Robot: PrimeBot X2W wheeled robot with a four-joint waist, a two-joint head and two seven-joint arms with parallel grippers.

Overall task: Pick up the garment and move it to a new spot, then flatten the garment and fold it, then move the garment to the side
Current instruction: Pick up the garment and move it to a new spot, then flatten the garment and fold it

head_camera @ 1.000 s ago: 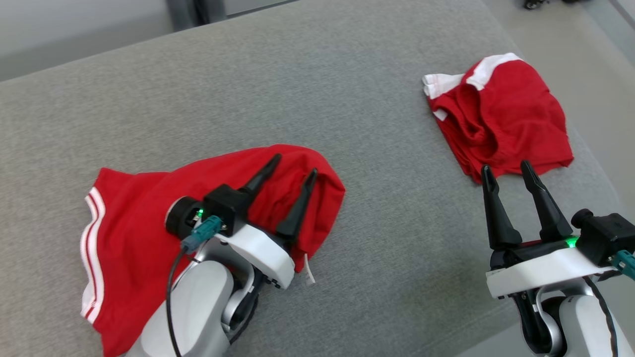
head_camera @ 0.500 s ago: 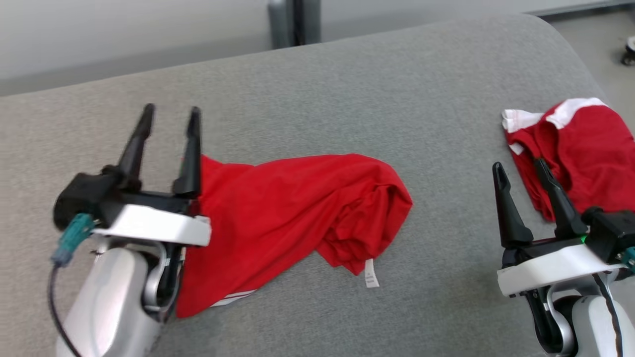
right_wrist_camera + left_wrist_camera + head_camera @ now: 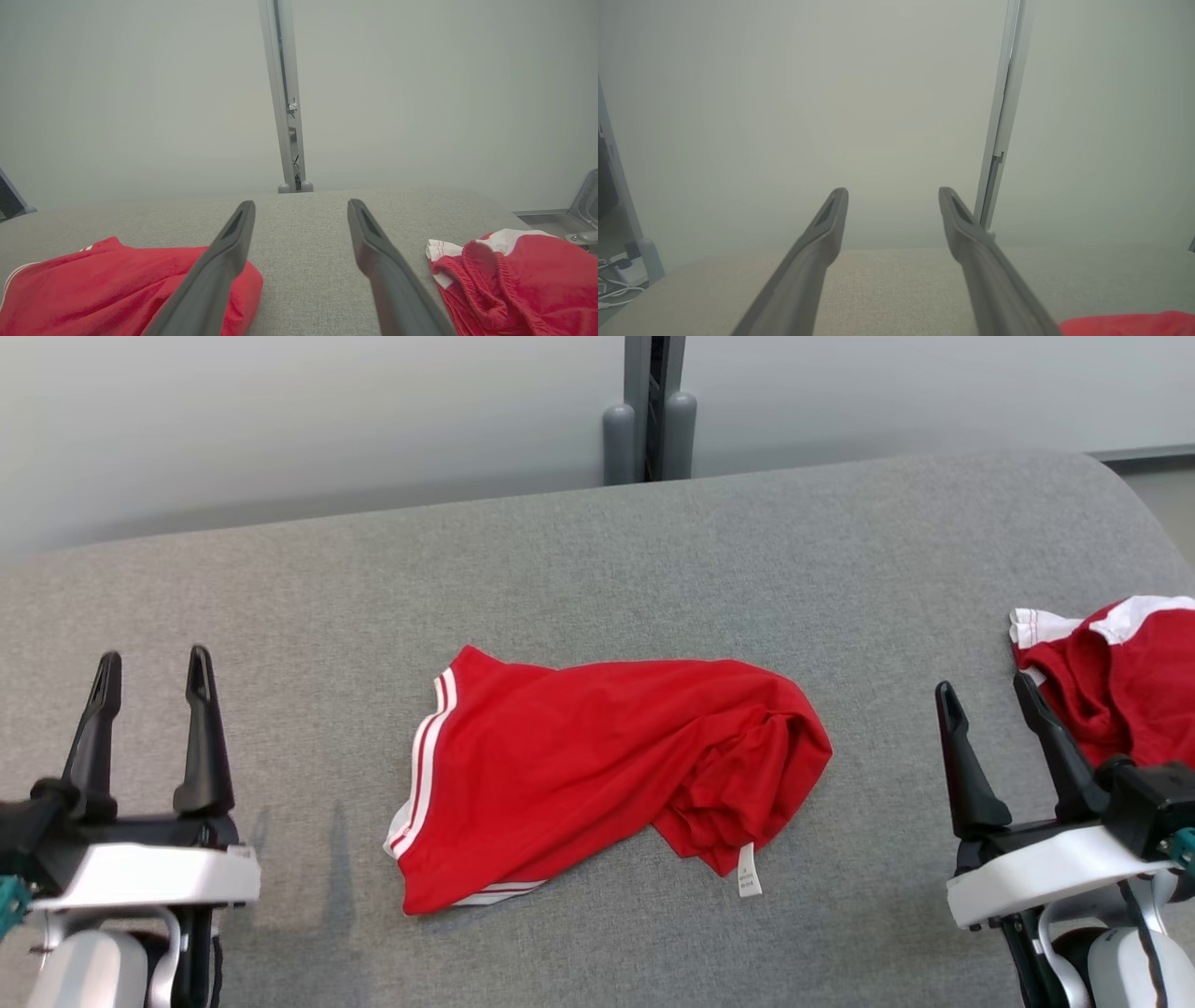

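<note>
"Red crumpled fabric garment with white stripes (image 3: 597, 765): where does it lie?"
"Mid-way on the grey fabric-covered worktop (image 3: 653, 551), between both hands, touching neither. Another red-and-white garment (image 3: 1139, 691) lies at the right edge."
"The hands?"
"Left hand (image 3: 153, 656) and right hand (image 3: 983, 684) stand wide, empty. Behind: a pale wall (image 3: 280, 420) and a grey post (image 3: 651, 411)."

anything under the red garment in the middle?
The red garment lies on the grey fabric surface, which shows all round it. A white tag sticks out at its near edge. Anything beneath its bunched folds is covered and cannot be seen.
</note>
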